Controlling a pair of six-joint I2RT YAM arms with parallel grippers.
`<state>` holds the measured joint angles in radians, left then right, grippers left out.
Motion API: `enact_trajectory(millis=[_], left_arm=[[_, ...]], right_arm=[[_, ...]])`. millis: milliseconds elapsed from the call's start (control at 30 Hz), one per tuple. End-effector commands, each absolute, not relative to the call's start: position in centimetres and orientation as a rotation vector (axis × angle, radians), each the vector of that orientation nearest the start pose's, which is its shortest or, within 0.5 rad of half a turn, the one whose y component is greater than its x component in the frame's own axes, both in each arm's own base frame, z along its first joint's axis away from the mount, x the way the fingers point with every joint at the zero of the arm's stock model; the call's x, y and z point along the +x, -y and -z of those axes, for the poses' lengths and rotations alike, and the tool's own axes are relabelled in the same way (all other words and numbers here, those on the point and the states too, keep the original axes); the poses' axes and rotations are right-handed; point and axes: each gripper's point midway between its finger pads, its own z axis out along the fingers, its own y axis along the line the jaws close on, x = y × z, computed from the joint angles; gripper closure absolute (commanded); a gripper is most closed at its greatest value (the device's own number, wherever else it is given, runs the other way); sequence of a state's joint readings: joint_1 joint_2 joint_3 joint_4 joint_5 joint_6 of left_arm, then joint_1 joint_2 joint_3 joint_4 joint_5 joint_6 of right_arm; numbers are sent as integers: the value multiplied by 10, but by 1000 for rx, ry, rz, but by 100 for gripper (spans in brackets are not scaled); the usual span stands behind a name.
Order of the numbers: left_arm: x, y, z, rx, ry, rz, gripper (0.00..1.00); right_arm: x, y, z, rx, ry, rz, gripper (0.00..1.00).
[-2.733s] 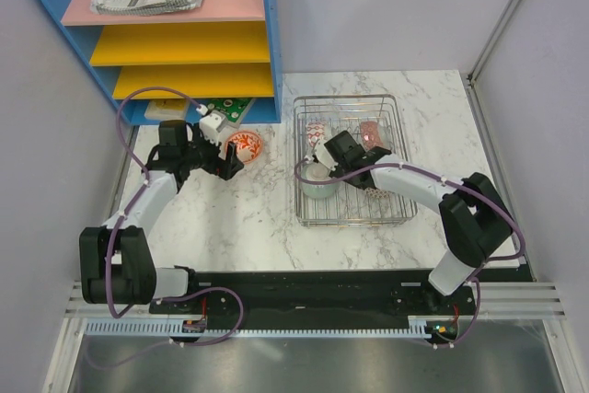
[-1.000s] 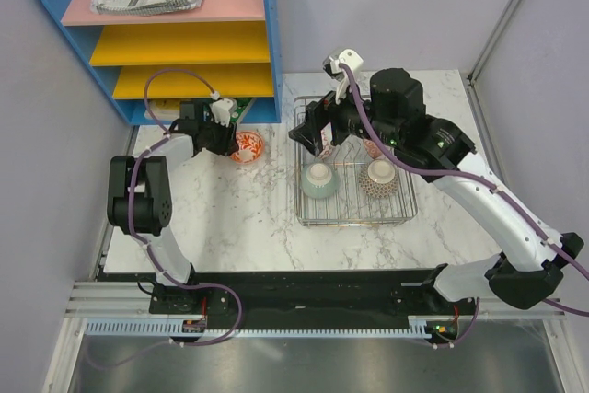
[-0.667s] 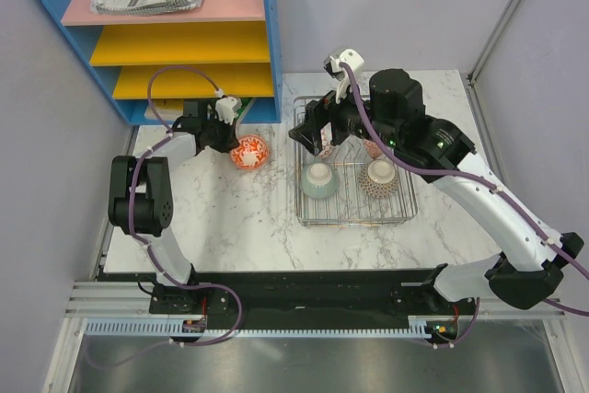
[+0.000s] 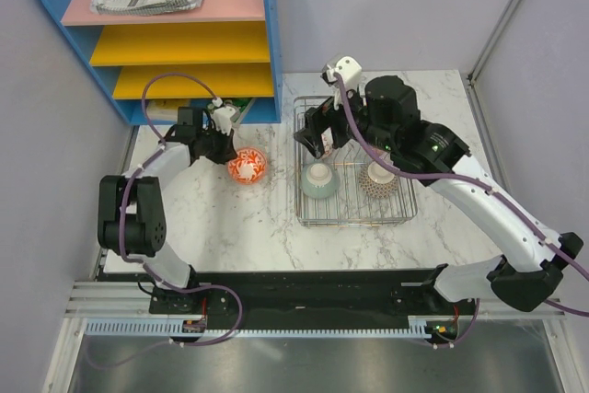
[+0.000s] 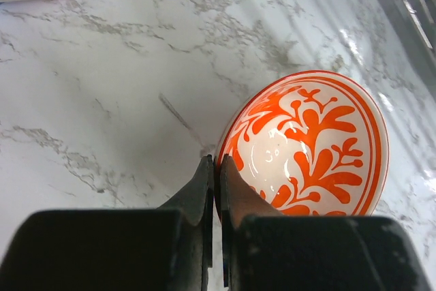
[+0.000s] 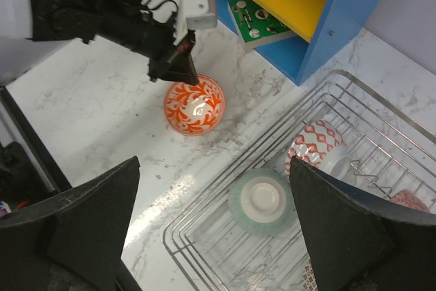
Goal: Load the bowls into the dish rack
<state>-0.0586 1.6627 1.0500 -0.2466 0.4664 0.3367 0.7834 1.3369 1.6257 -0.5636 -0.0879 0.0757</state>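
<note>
White-and-black jointed arms (image 4: 497,213), looping purple cables (image 4: 170,75), black wedge-shaped jaws, white wrist cameras (image 4: 346,67)

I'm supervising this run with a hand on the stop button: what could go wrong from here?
1. The left gripper pinches the orange-patterned bowl at one spot on its rim only, so the glazed bowl could swivel or slip when carried.
2. The open right gripper hangs over the dish rack's left side, on the likely way in, so the arms might collide.
3. The pale green bowl already sits near that side and could get knocked.
</note>
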Motion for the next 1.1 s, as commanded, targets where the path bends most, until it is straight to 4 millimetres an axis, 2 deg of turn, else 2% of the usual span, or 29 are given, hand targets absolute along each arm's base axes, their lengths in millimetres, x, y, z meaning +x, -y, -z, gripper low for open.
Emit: enact_trajectory(millis=[0,33,67,167,200,233,333,433,467,500,533,567,700,867,933,1067], left_arm=[[376,113,-134,778,-2078,541,98],[370,115,-138,788,-2070,556,98],[362,119,-150,809,-2031,573,98],[341,130,-166,876,-1977,634,98],[335,133,-180,906,-1928,627,98],[327,136,-185,921,-1918,645,98],[309,147,-215,969,-1812,681,98],[294,163,-242,1020,-1716,716,98],[292,170,-251,1043,-1684,723,98],[290,174,-255,1052,-1673,724,98],[289,178,-259,1062,-1663,728,98],[288,185,-265,1081,-1644,732,98],[282,203,-276,1130,-1599,750,98],[283,222,-290,1174,-1543,745,98],[286,225,-296,1178,-1533,727,98],[287,233,-309,1191,-1499,724,98]], right_arm=[[290,-291,-363,-795,-1758,-512,2],[290,-291,-351,-815,-1771,-502,2],[290,-291,-349,-830,-1764,-509,2],[279,-298,-339,-896,-1746,-593,2],[274,-299,-338,-913,-1738,-627,2],[266,-304,-330,-945,-1743,-677,2],[254,-310,-321,-970,-1750,-788,2],[235,-319,-316,-1001,-1757,-985,2],[226,-323,-323,-1028,-1716,-1110,2],[222,-323,-319,-1031,-1720,-1179,2],[221,-321,-322,-989,-1743,-1256,2],[213,-324,-328,-1025,-1694,-1349,2],[211,-322,-332,-984,-1687,-1510,2],[214,-321,-325,-952,-1702,-1588,2],[215,-320,-317,-938,-1730,-1594,2],[223,-317,-313,-915,-1723,-1581,2]])
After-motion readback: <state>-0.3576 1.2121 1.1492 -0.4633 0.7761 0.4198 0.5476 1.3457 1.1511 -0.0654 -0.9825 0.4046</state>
